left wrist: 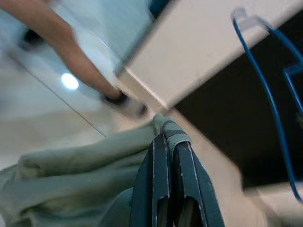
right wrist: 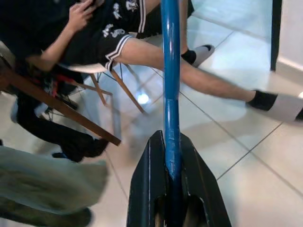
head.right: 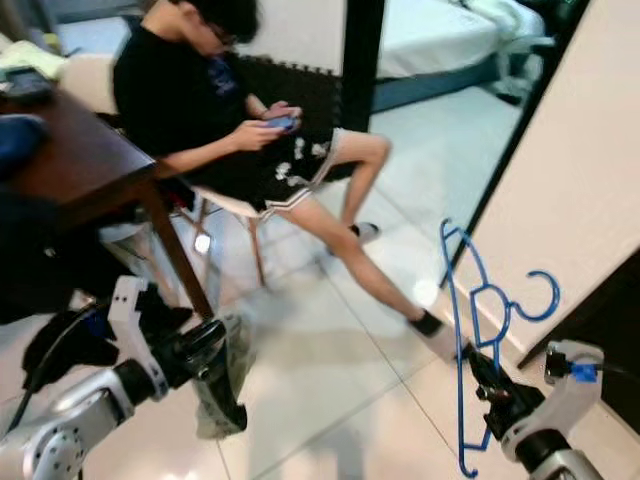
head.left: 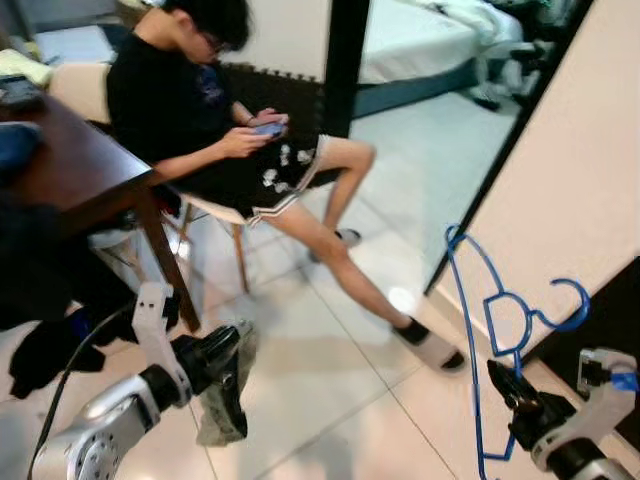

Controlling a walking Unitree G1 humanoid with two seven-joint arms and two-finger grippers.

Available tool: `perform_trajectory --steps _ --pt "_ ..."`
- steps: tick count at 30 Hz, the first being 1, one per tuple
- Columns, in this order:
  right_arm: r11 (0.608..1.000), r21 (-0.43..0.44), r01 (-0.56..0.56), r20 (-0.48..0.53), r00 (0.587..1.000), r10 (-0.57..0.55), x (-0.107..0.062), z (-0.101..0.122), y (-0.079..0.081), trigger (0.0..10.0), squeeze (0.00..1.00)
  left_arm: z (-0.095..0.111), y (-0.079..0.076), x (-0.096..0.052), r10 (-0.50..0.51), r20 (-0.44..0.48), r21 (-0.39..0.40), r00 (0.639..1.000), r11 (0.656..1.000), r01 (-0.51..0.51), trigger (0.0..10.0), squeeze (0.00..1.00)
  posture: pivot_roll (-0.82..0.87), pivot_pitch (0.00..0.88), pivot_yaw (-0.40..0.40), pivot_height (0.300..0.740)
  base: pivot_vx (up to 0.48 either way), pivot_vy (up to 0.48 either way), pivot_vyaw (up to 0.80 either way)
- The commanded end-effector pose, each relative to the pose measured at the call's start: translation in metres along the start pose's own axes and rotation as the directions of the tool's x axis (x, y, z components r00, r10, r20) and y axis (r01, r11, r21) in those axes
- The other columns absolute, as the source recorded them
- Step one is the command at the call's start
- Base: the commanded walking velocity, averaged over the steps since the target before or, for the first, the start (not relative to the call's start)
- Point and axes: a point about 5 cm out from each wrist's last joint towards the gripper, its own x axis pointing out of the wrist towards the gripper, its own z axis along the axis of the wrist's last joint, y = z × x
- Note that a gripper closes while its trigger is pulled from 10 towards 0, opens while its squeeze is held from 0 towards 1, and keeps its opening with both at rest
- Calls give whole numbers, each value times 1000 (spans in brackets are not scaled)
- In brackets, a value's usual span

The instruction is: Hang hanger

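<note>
My right hand (head.left: 505, 385) is clamped on a shoulder arm of a blue hanger (head.left: 490, 330), which stands upright above it, hook pointing toward the dark opening beside the hand. My left hand (head.left: 232, 395) pinches a pale green cloth (left wrist: 71, 165). I judge the thin bar could twist, or snag the beige wall (head.left: 560, 180).

Blue wire hanger (head.left: 487, 330), thin and bare, standing on end near 4 o'clock (hook curling toward 3 o'clock), clamped on a shoulder arm, beside a cream wall.
</note>
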Motion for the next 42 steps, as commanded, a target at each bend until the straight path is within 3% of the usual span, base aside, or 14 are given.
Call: perform_trajectory --steps 1,6,14,42 --pt "1000 11 11 -14 1000 -10 -4 0 -5 10000 0 -4 -5 1 -70 -41 -15 997 997 69 10000 0 -37 140 -13 740 0 0 -800" --pt "998 -2 68 -6 998 -68 -3 1 -9 10000 0 1 -3 6 -51 -25 2 998 999 52 10000 0 -37 151 0 740 0 0 -800" --pt "999 2 49 -9 999 -49 -4 5 -8 10000 0 9 2 3 52 53 30 997 998 -54 10000 0 -36 160 -6 740 0 0 -800" --pt "1000 29 7 -22 1000 -6 -3 6 -4 10000 0 12 5 7 60 40 47 997 997 -62 10000 0 -40 160 11 740 0 0 -800"
